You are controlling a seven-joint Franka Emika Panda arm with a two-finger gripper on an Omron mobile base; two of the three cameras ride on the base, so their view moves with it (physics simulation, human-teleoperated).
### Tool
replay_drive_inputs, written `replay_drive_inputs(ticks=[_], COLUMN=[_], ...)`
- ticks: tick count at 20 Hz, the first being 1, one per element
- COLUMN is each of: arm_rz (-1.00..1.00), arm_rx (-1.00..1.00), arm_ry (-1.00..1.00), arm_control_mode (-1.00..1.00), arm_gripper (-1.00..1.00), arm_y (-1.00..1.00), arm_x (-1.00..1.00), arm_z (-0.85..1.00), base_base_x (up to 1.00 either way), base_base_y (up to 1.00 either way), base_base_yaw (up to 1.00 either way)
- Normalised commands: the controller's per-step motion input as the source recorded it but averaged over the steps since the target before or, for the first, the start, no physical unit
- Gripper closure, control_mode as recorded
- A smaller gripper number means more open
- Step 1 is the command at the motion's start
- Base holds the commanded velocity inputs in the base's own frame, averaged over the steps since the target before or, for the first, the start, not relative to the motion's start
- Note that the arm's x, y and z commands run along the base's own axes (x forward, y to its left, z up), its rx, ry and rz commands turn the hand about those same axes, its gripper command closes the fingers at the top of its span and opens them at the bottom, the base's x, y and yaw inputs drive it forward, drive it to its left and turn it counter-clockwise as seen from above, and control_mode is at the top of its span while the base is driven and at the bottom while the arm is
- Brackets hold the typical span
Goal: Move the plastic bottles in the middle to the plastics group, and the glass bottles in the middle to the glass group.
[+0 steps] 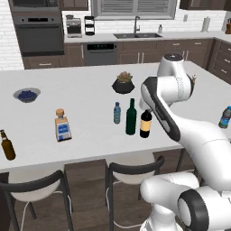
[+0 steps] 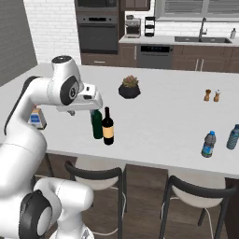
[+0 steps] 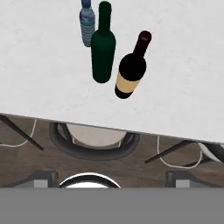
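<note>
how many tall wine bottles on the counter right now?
2. Both mid-counter: the dark green bottle stands beside the pale water bottle, the black cream-labelled bottle on its other side. None seem hidden.

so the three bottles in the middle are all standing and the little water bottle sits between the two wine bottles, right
Not quite. All three stand upright, but the water bottle is at one end of the row, not in the middle. The green wine bottle stands between it and the black wine bottle. The left base view shows this order plainly, and the hand view agrees.
</note>
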Motion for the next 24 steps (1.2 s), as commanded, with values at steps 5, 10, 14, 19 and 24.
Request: replay_drive_inputs(ticks=[5, 10, 14, 19, 24], arm_rz=[0.01, 0.14, 0.22, 0.11, 0.07], arm_rx=[0.00, 0.02, 0.06, 0.00, 0.00], arm_ry=[-0.11, -0.02, 0.00, 0.00, 0.00], arm_control_mode=[-1.00, -1.00, -1.00, -1.00, -1.00], arm_gripper=[-1.00, -1.00, -1.00, -1.00, -1.00], arm_y=[-0.28, -0.32, -0.14, 0.00, 0.00], arm_x=[0.68, 0.82, 0.58, 0.23, 0.22], arm_z=[0.00, -0.05, -0.17, -0.40, -0.43], base_base_x=[0.00, 0.00, 0.00, 0.00, 0.00], base_base_y=[0.00, 0.00, 0.00, 0.00, 0.00], base_base_yaw=[0.00, 0.00, 0.00, 0.00, 0.00])
